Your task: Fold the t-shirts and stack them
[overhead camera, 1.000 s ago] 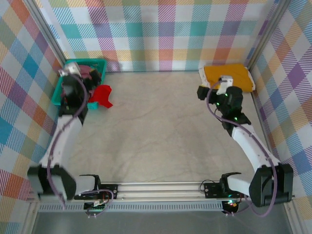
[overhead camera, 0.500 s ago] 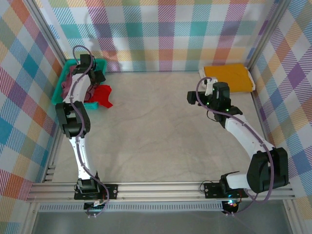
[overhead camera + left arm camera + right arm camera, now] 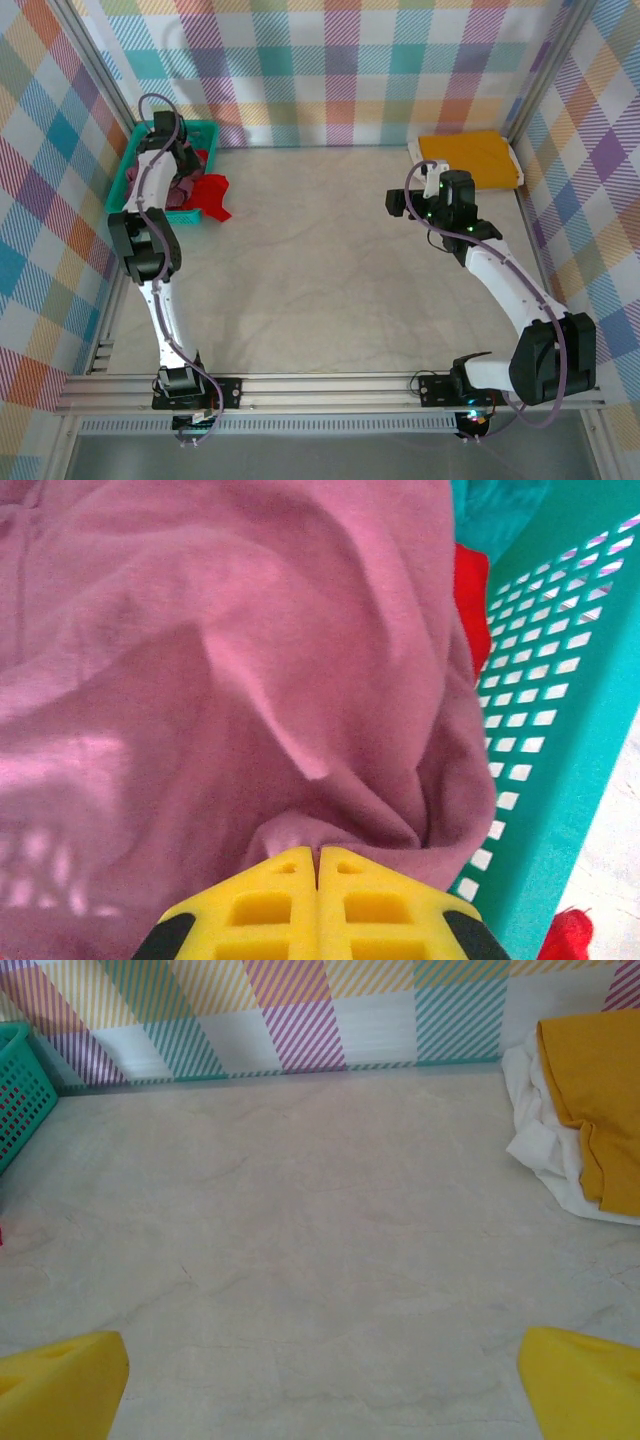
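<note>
On the tabletop [image 3: 320,270], far right corner, the yellow-orange tee [image 3: 470,155] lies folded on a white one; I judge two done. In the teal basket [image 3: 560,740] my left fingers [image 3: 270,905] are clenched on the maroon tee [image 3: 200,660], and the red tee [image 3: 208,195] drapes over its rim, both unfolded. My right fingers [image 3: 60,1380] gape empty.

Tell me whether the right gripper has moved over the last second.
Yes. In the top view the right gripper has pulled away from the yellow-orange t-shirt, leftward toward the middle of the table.
</note>
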Tool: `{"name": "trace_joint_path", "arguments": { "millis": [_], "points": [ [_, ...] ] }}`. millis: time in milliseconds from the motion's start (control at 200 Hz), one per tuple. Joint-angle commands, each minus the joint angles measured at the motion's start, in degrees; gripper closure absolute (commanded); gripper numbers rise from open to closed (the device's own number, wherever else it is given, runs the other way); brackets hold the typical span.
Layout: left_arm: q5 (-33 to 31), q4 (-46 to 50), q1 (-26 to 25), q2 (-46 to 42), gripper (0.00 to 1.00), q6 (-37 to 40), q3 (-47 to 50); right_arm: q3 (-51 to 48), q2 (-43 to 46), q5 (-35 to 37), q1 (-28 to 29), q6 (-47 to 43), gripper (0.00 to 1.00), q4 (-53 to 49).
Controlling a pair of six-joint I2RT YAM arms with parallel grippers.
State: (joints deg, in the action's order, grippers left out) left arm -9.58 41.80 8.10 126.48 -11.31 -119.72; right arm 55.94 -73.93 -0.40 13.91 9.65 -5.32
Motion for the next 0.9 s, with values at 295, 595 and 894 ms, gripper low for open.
{"name": "trace_joint_path", "arguments": {
  "millis": [295, 595, 894],
  "points": [
    [0.7, -6.3, -6.9, -30.5, 1.0, 2.0, 0.1, 1.6, -0.5, -0.4, 0.2, 1.6, 0.01, 1.4],
    [13.7, -2.3, -23.8, -32.4, 1.0, 5.6, -17.3, 3.3, 0.5, 1.3, 0.2, 1.5, 0.01, 2.0],
    [22.0, -3.8, -37.0, -19.6, 1.0, 0.5, -18.1, 2.1, 5.8, 10.1, 0.2, 5.3, 0.0, -0.8]
  ]
}}
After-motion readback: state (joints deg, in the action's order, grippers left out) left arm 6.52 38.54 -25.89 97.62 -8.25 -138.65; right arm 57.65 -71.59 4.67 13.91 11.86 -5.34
